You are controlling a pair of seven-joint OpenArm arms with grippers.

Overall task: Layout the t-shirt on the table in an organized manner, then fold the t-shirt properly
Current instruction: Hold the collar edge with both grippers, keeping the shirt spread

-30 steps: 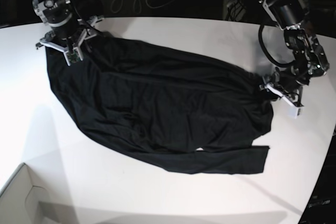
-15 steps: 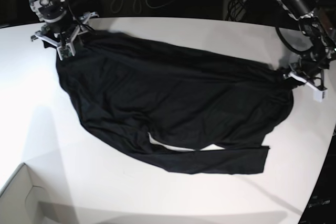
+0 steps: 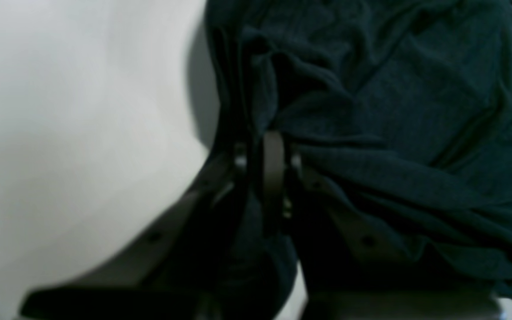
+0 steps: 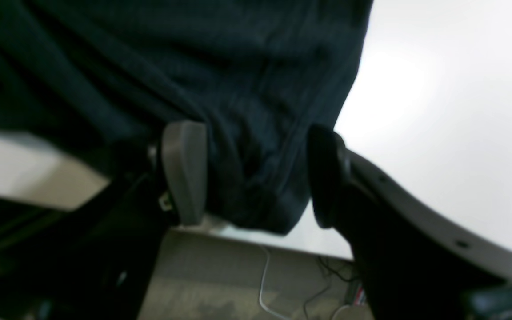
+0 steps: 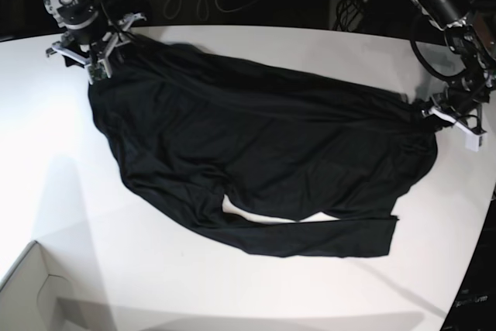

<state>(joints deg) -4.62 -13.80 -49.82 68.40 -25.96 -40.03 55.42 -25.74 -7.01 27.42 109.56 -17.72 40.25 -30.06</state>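
Since a second ago the t-shirt (image 5: 256, 160) has been pulled wider – both arms have moved outward and toward the far side, and the cloth now spans from the far-left corner of the base view to the right edge of the table (image 5: 62, 215). A gap of white tabletop has opened between the body and the long sleeve (image 5: 325, 239) lying along the near edge; a second ago that area was almost closed over.

Near side: a small white box corner (image 5: 27, 288) is cut off at the bottom-left of the base view. The sleeve lies flat on the table, its cuff end toward the right.

Left gripper (image 3: 267, 155) – clamped down on a bunched edge of the shirt, fingers (image 3: 274, 173) pressed together with fabric folded around them. The wrist view is blurred and dark, so I can't tell which part of the garment it has.

Right gripper (image 4: 256, 173) at the far-left corner – fingers stand wide apart with the shirt lying on the table below them. The pads don't press the cloth. Cables (image 4: 265, 284) show below the table edge there.
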